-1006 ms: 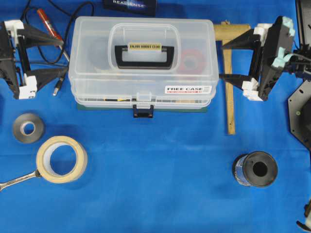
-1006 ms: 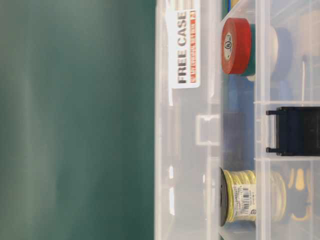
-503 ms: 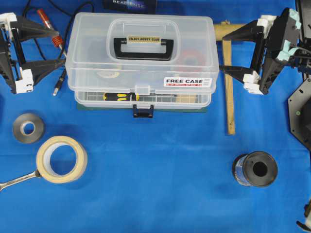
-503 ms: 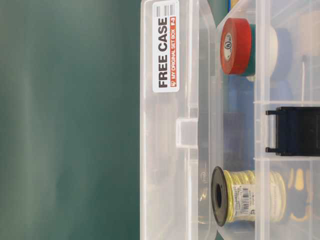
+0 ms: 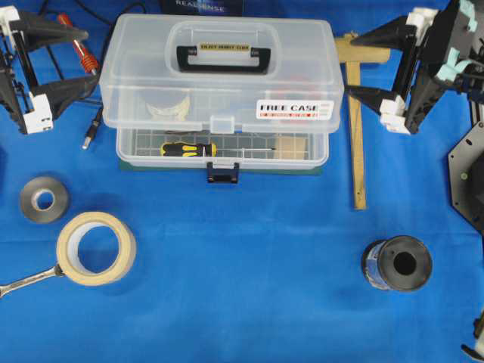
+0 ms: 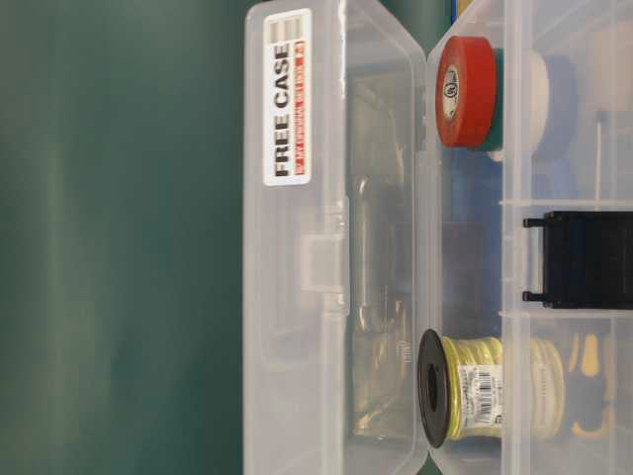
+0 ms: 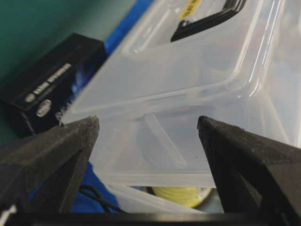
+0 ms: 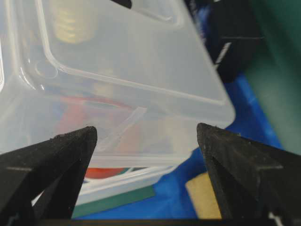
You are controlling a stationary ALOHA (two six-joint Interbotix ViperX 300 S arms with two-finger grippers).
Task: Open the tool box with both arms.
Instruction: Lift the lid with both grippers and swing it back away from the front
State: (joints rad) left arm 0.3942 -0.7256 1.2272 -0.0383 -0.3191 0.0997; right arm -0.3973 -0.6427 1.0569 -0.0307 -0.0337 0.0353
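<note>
While the box [image 5: 219, 91] sits at the bench's [image 5: 249, 265] back with its lid [image 5: 219, 68] partly raised, both tools, left [image 5: 72, 60] and right [image 5: 363, 64], flank it spread wide, so further lifting seemingly remains.

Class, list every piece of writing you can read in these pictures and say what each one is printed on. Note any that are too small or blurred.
"FREE CASE": white sticker on the tool box lid.
"ENJOY HOBBY CLUB": yellow label on the black handle.
"REALSENSE", partly cut off: dark box behind the case.
Red strip under "FREE CASE": too small to read.
Wire spool label: too small to read.
Black box in the left wrist view: white print blurred.
</note>
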